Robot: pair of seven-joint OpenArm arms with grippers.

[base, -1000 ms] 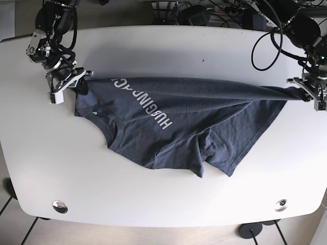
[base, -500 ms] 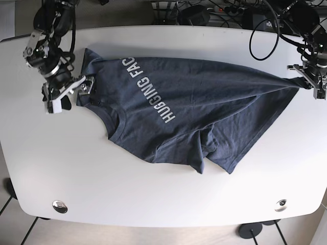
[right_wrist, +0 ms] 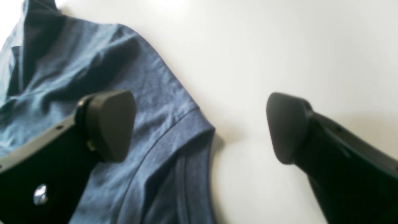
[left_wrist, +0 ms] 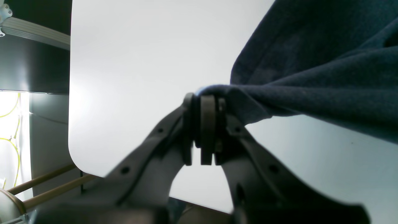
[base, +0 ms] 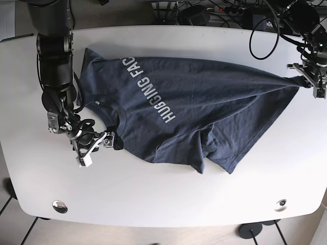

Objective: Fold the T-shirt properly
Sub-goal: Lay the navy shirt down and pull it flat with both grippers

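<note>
A dark blue T-shirt (base: 194, 107) with white lettering lies spread on the white table (base: 163, 194), neck towards the left. My left gripper (base: 309, 81) is at the table's right side, shut on a bunched corner of the shirt and pulling it taut; in the left wrist view the pads (left_wrist: 207, 124) pinch the fabric (left_wrist: 311, 62). My right gripper (base: 98, 148) is open and low at the shirt's lower left. In the right wrist view its fingers (right_wrist: 108, 124) straddle the shoulder corner at the neckline without gripping it.
Cables and dark equipment (base: 204, 13) lie beyond the table's far edge. Two round metal fittings (base: 60, 206) (base: 280, 205) sit near the front edge. The table's right edge is close to my left gripper.
My right gripper let go of the shirt's upper left corner, which now lies flat, and moved down to the lower end of the neckline, open. My left gripper kept its hold and hardly moved.
</note>
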